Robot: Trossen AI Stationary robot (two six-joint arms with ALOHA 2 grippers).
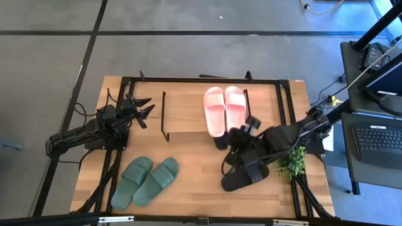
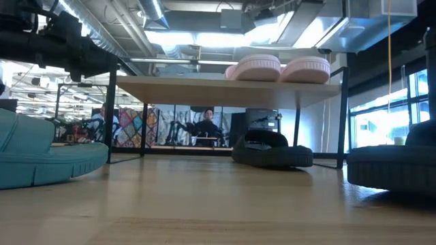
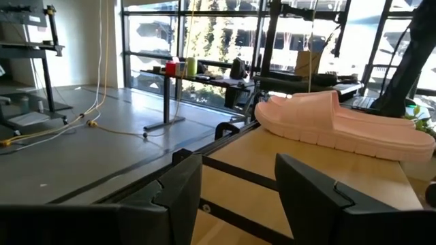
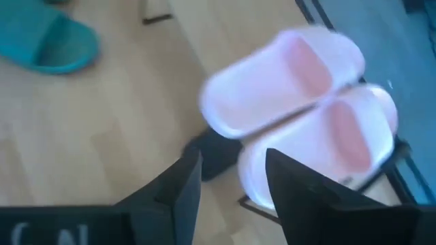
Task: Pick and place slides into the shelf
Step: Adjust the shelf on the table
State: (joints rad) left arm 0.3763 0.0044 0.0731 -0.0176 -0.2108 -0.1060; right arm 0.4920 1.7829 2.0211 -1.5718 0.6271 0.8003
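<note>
Currently the pink slides (image 1: 224,110) lie on the shelf (image 1: 188,107) at upper centre. Right pincer (image 1: 242,133), fingers apart and empty, hovers just below them; left pincer (image 1: 143,108) waits spread at the shelf's left end.

The shelf (image 1: 188,110) has a flat light wood top and thin black wire sides. My 2 pink slides (image 1: 223,110) lie side by side on top of it. 1 black slide (image 2: 272,151) sits under the shelf. Another black slide (image 1: 237,181) lies on the table. The 2 green slides (image 1: 144,182) lie together near the front.
</note>
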